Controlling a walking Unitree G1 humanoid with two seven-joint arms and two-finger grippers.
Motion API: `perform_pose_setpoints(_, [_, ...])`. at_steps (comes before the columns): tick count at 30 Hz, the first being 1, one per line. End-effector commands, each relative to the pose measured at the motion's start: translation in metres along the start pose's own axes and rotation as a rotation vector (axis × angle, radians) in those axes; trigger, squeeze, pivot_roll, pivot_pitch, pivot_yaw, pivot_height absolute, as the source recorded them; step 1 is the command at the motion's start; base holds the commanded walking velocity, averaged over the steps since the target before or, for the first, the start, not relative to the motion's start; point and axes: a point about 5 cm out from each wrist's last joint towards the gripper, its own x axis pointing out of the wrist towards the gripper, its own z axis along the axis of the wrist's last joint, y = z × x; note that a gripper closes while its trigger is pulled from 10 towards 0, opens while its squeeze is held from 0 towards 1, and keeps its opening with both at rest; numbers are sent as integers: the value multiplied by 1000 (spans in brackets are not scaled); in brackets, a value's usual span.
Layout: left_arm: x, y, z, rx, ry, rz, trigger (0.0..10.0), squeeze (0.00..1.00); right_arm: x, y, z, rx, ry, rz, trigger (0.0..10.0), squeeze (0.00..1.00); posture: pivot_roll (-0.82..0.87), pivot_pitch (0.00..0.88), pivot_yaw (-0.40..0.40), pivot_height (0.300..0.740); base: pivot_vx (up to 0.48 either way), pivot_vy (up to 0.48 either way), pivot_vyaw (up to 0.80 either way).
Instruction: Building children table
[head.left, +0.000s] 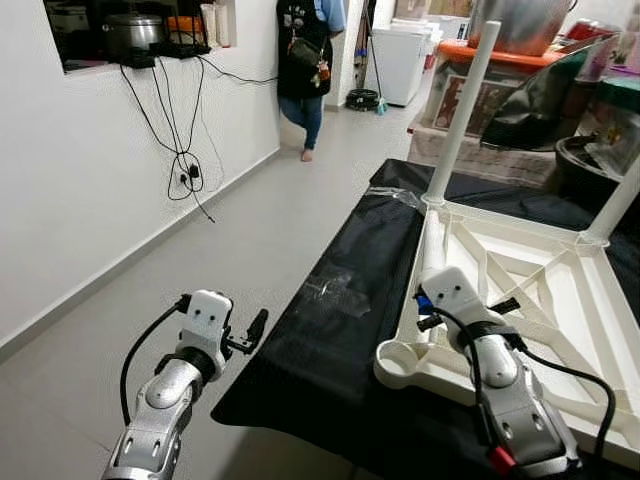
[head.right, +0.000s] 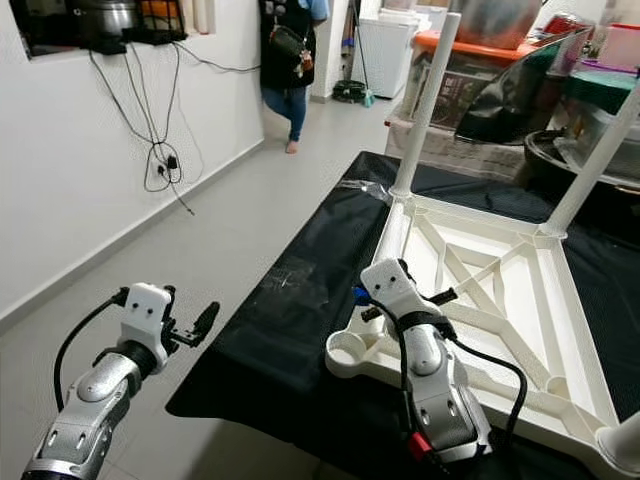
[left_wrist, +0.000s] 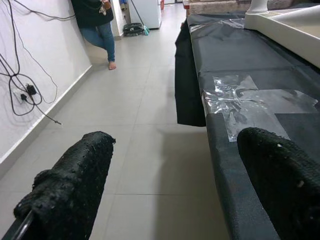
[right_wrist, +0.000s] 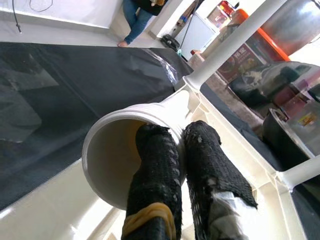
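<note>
— Grey floor tiles (head.left: 250, 230) are running along the white wall (head.left: 80, 180), right? So where is the right tool sitting?

— The right tool (right_wrist: 182, 150) is gripping the rim of a loose white table leg (right_wrist: 130, 150); one black finger (right_wrist: 155, 160) is reaching inside the hollow end and the other is pressing on the outside (so the pair is standing narrow, pinched on the tube wall).

— And the leg itself?

— It is lying along the near-left edge of the upturned white children's table (head.left: 520, 290), just beside the empty round socket (head.left: 400, 362) at that corner. Two legs are already standing upright in the far corners (head.left: 462, 100).

— What is carrying the table?

— A surface draped in black sheeting (head.left: 330, 330), with a patch of clear tape (left_wrist: 245, 105) on it.

— The left tool?

— The left tool (left_wrist: 185, 180) is hovering over the floor just off the surface's edge, fingers spread wide and holding nothing.

— Anything farther out?

— Cables (head.left: 180, 150) are hanging down the wall, and a person (head.left: 305, 70) is standing at the far end of the room.
</note>
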Motion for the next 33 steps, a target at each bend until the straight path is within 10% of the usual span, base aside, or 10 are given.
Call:
perform_pose_setpoints(1, [-2,1,-4,12,15,6,10000,0,2,5,-8,18,44,30,0,0,49,0,-102,740,0,0,0])
perform_pose_setpoints(9, [0,2,-5,24,22,4,10000,0,1,-5,-15,82,30,19,0,0,69,0,-92,740,0,0,0])
perform_pose_setpoints(13, [3,5,-5,25,21,13,10000,0,2,-42,-9,139,-64,-29,0,0,64,0,-84,740,0,0,0])
perform_pose_setpoints(30, [5,6,-3,12,12,9,10000,0,-10,-79,18,171,-266,162,0,0,36,0,-71,740,0,0,0])
perform_pose_setpoints(33, [7,6,-2,14,9,6,10000,0,-9,-106,21,218,-303,147,0,0,33,0,-69,740,0,0,0])
